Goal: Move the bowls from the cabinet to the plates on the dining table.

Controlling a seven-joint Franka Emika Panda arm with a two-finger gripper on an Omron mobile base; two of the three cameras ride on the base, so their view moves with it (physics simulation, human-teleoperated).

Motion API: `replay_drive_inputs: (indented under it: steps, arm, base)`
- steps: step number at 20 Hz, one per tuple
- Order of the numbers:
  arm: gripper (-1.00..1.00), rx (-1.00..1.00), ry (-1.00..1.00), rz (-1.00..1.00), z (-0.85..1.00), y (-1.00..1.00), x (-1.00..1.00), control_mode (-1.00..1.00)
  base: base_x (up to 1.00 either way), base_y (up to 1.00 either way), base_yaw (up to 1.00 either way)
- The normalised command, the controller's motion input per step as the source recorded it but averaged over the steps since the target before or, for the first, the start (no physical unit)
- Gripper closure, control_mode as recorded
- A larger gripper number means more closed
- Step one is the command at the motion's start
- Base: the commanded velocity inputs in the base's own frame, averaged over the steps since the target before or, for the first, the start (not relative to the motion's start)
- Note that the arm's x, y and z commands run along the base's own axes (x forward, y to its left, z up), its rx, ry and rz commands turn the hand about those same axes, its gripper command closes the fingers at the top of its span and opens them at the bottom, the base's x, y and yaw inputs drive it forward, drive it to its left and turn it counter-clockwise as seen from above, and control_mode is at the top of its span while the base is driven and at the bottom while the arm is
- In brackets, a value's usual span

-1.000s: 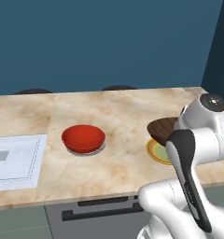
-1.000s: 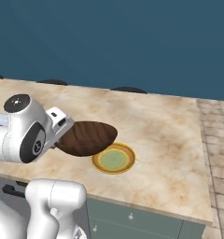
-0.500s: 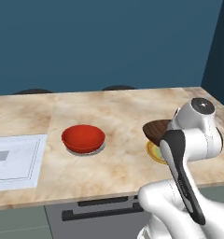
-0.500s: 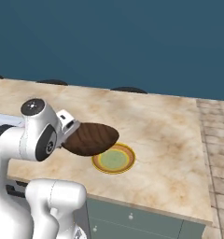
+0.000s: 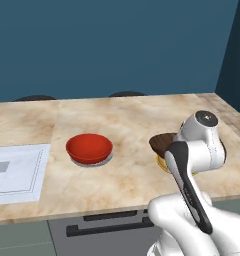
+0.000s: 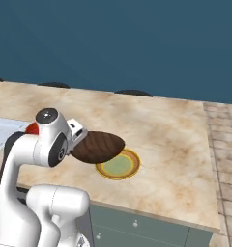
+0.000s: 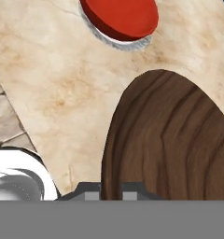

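My gripper is shut on the rim of the dark brown wood-grain bowl, which hangs tilted just above the dining table. The bowl overlaps the left edge of the yellowish plate, which lies bare with a greenish centre. From the left base view my arm hides most of that plate. The glossy red bowl rests on the greyish plate further left. In the hand view the brown bowl rises from the gripper, with the red bowl beyond it.
A white mat lies on the table's left part. Two dark chair backs show behind the far edge. Drawer fronts run below the near edge. Tiled floor lies past the table's right end.
The arm has folded down and the brown bowl has sunk a little towards the table beside the yellowish plate. The red bowl has stayed put.
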Motion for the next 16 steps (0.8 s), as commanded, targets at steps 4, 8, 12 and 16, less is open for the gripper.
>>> replay_drive_inputs:
  steps: [4,8,12,16]
  arm:
    - [1.0,0.0,-0.08,0.0,-0.38,-0.13,0.41,-1.0]
    - [1.0,0.0,-0.07,0.0,-0.4,-0.19,0.43,-1.0]
    - [1.0,0.0,0.0,0.0,-0.28,-0.17,0.28,-1.0]
    - [1.0,0.0,0.0,0.0,-0.19,-0.12,0.16,-1.0]
  base:
    - [0.0,0.0,0.0]
    - [0.0,0.0,0.0]
    - [0.0,0.0,0.0]
    - [0.0,0.0,0.0]
